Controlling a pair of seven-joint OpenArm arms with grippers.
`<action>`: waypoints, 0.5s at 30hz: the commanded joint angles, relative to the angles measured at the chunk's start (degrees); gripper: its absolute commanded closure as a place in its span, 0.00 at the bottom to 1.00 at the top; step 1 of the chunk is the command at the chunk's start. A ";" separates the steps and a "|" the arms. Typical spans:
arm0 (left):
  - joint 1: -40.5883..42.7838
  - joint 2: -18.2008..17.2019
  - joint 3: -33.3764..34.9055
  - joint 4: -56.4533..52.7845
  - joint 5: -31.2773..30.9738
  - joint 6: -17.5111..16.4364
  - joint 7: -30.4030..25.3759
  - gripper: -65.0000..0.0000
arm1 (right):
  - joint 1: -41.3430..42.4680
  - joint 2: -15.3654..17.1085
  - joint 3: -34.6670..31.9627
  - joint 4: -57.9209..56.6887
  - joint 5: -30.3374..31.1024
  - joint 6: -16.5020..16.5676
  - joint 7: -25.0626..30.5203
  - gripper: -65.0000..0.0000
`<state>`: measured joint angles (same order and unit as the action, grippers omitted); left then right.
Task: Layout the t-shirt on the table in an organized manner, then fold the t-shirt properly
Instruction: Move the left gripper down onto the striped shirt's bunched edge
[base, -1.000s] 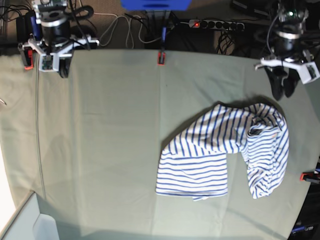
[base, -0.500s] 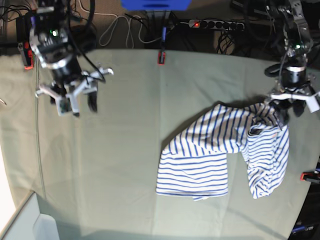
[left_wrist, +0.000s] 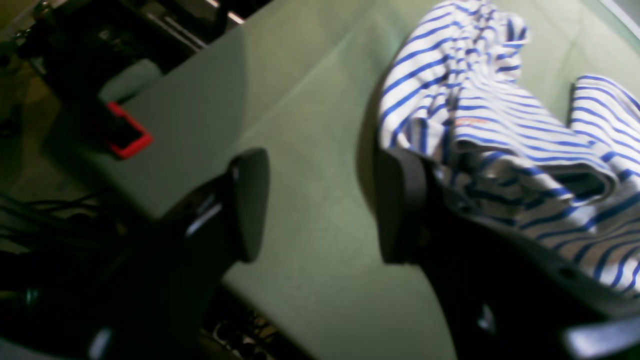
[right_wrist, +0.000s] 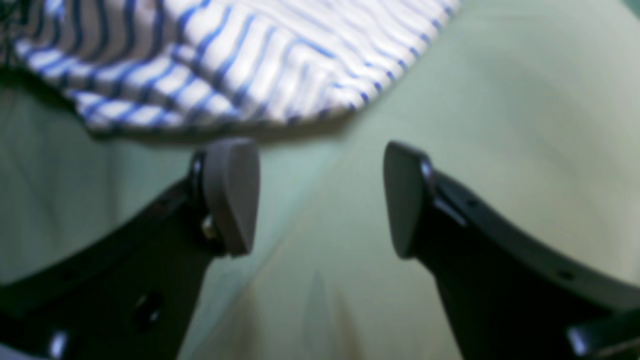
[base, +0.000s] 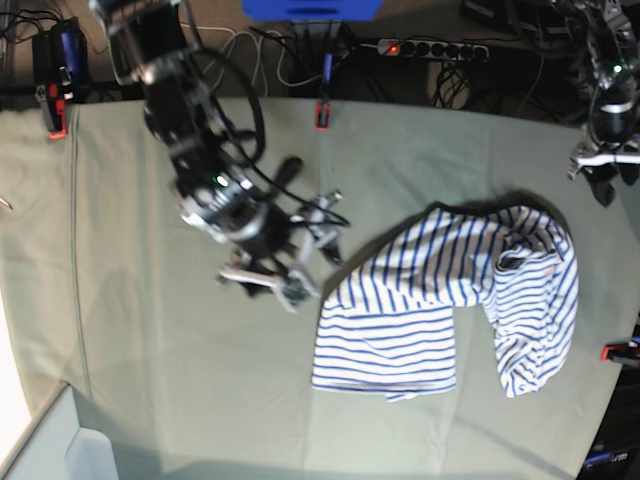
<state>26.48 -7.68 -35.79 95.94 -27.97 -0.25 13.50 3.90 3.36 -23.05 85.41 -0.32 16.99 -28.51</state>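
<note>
Right gripper (right_wrist: 320, 200) wide, empty, just beside crumpled t-shirt (base: 450, 300) on table (base: 200, 380) — left gripper (left_wrist: 320, 205) also wide, at shirt's edge.

Beyond the far edge of the work surface, a dark floor (base: 420, 80) carries a tangle of black and white cables (base: 245, 60). A long black power strip with a glowing red switch (base: 425, 47) lies among them near the middle. A bright blue flat-fronted object (base: 310, 8) sits at the top centre, partly cut off. Small red-orange clips (base: 321, 116) mark the surface's borders. At the lower left corner stands a pale grey box-like shape (base: 60, 445), and strong white light (base: 8, 370) washes the left edge.
</note>
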 joint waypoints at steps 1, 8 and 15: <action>1.34 -0.54 -0.30 1.07 -0.21 0.03 -1.41 0.49 | 2.47 -0.15 -1.00 -1.58 0.19 0.63 2.27 0.39; -2.44 1.40 1.99 0.98 0.32 0.03 -1.32 0.49 | 6.96 0.12 -2.93 -12.13 0.19 0.63 8.60 0.39; -10.61 2.45 8.05 -1.04 0.49 0.47 -0.97 0.49 | 1.94 2.14 0.32 -8.26 0.01 0.63 8.95 0.39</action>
<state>16.12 -4.89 -27.66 94.13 -27.35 0.25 13.52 4.62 5.65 -22.90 76.12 -0.64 17.10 -20.82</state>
